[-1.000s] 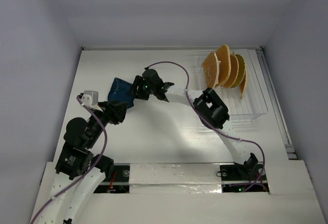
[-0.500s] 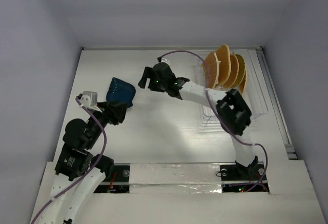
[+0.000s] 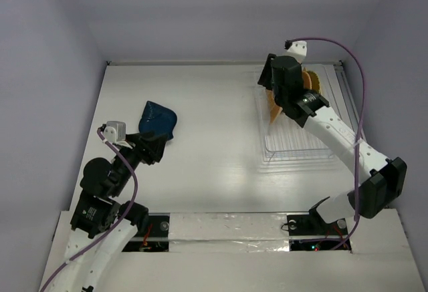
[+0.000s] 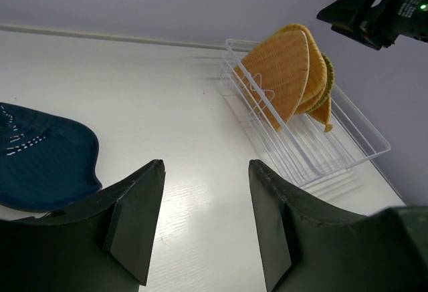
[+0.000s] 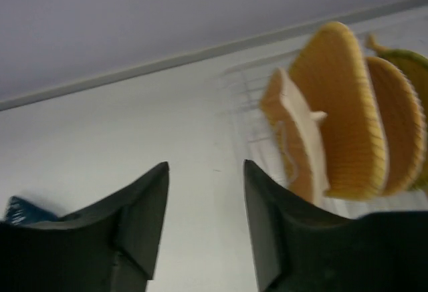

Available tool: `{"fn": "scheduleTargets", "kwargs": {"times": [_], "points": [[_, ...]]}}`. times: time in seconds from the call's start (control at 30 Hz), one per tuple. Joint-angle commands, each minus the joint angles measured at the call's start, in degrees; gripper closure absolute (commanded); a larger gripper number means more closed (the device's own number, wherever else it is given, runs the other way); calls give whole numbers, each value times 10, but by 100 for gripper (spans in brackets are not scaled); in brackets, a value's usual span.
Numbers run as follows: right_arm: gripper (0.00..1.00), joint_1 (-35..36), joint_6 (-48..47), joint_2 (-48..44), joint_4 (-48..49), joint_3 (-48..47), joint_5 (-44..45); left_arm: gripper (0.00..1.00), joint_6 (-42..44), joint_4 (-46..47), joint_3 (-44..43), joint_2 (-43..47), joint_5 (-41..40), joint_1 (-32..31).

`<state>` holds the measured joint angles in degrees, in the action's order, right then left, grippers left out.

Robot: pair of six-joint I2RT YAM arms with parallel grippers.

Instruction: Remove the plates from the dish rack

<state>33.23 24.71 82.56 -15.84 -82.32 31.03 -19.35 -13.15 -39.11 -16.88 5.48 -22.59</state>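
The dark blue plate lies flat on the table at the left, also seen as plate just left of my left fingers. My left gripper is open beside it with only bare table between the jaws. Several orange plates stand on edge in the dish rack, with a yellow-green plate behind them. My right gripper hovers open at the rack's far left corner, holding nothing. The right arm hides most of the plates from above.
The white table is walled on the left, back and right. The rack sits against the right edge. Both arm bases stand at the near edge, and a purple cable loops above the right arm.
The right arm has swung from beside the blue plate across the table to the rack. The blue plate stays on the table. The left gripper has barely moved.
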Motion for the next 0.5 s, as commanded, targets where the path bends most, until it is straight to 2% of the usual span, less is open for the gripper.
{"fn": "scheduleTargets", "kwargs": {"times": [0.0, 0.17, 0.47], "points": [[41, -11, -65, 23, -101, -4, 88, 50, 3, 25, 1, 2, -3, -9], [40, -32, -96, 65, -139, -35, 158, 50, 3, 24, 1, -3, -3, -9], [41, -61, -114, 106, -138, -40, 156, 49, 3, 24, 1, -6, -3, -9]]}}
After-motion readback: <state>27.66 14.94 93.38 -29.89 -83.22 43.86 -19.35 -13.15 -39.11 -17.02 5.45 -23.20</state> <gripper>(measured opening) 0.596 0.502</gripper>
